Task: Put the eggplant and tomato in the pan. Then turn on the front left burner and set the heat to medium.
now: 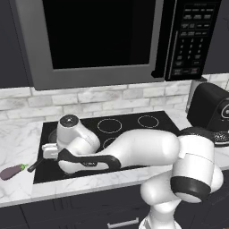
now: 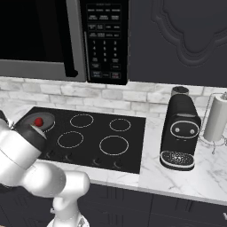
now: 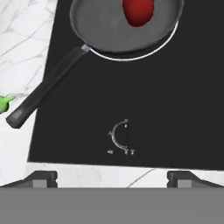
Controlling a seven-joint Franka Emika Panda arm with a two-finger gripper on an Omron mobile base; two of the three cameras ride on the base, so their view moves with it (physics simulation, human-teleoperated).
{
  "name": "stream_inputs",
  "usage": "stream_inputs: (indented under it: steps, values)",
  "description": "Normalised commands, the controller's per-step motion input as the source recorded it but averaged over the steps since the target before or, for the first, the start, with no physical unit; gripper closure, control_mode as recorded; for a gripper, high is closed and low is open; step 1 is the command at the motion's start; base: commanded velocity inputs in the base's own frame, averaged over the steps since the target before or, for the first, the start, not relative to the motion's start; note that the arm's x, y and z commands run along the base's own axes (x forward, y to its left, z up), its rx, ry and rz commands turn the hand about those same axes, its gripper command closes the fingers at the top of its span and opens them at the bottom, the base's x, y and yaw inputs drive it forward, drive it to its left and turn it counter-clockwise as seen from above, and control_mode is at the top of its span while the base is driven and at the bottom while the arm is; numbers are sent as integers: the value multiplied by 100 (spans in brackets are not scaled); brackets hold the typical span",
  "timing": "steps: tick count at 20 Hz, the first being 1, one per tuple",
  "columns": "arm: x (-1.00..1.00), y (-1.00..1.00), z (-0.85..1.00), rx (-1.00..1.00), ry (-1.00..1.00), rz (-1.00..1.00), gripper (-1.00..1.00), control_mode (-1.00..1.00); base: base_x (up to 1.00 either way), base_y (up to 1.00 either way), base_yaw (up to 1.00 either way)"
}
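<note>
Tomato (image 3: pixel 138 11) sits in the pan (image 3: pixel 105 30) on the front left burner (image 3: pixel 144 54). Eggplant (image 1: pixel 12 171) lies on the worktop (image 1: pixel 18 143), left of the cooktop (image 3: pixel 131 109), near the pan handle's tip. End effector (image 3: pixel 112 178) wide open, empty. Judgement: eggplant light, firm, smooth-skinned, may roll; grip across its mid-body, not the stem.
</note>
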Motion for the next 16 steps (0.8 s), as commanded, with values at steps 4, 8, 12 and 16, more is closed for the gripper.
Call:
stream_inputs:
  steps: [4, 8, 12, 16]
  values:
    - [-23, 11, 0, 3, 3, -28, -100, -100, 0, 0, 0]
    - [-11, 17, 0, 4, 6, -28, -100, -100, 0, 0, 0]
    - [-3, 13, 0, 7, 6, -27, -100, -100, 0, 0, 0]
    - [0, 28, 6, 11, 1, -25, -100, -100, 0, 0, 0]
